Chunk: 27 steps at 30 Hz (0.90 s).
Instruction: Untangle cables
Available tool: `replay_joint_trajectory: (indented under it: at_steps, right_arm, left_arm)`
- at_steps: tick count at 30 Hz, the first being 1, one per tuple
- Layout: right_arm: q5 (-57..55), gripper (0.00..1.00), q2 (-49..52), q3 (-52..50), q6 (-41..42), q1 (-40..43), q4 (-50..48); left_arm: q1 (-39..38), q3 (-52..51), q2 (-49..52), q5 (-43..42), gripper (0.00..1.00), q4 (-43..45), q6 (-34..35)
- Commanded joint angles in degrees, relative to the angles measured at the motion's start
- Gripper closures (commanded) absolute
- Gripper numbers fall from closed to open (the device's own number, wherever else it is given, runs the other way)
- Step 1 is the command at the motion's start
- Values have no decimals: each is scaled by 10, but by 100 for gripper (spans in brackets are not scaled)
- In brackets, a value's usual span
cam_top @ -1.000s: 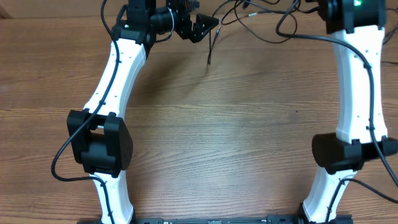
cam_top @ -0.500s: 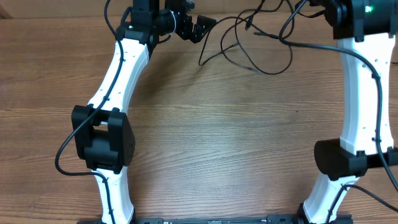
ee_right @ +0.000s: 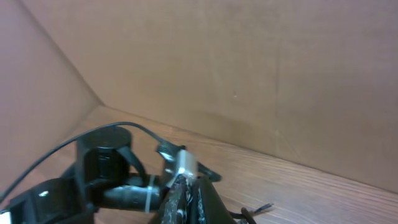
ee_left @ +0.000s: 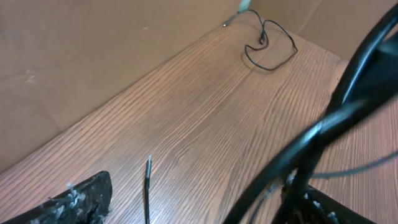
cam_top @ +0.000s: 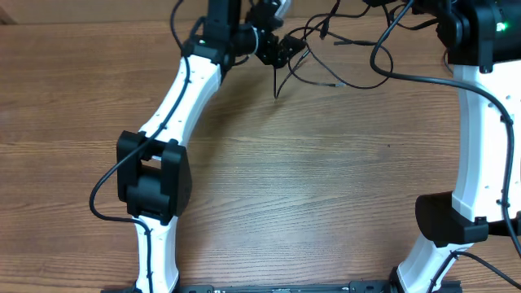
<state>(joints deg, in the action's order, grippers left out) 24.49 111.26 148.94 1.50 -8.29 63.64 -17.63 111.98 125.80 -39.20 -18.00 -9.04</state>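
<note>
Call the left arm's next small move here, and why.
Probably lower the left gripper and close on the loose strand below it. The left wrist view shows its fingers spread, with that strand's plug end loose between them. Overhead, it trails out of the tangle alone, so it looks like the easiest cable to draw clear.

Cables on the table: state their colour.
The cables are black, clearest in the overhead view.

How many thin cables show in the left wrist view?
3: a looped cable far by the wall; a straight cord end near the bottom edge; a thin cable running to the right edge. More may hide behind the foreground wires.
</note>
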Motion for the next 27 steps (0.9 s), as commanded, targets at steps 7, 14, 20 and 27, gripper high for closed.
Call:
replay_joint_trajectory:
  at_steps: [7, 14, 20, 27]
  right_arm:
    - [19, 96, -28, 13, -21, -4, 1]
    - [-40, 96, -28, 12, -21, -4, 12]
    - [-40, 96, -28, 12, -21, -4, 16]
    - [-38, 96, -28, 12, -19, -5, 21]
  left_arm:
    - [9, 6, 5, 20, 8, 7, -12]
    - [35, 21, -2, -36, 5, 22, 65]
    - [46, 23, -2, -37, 7, 15, 68]
    - [38, 21, -2, -3, 5, 11, 62]
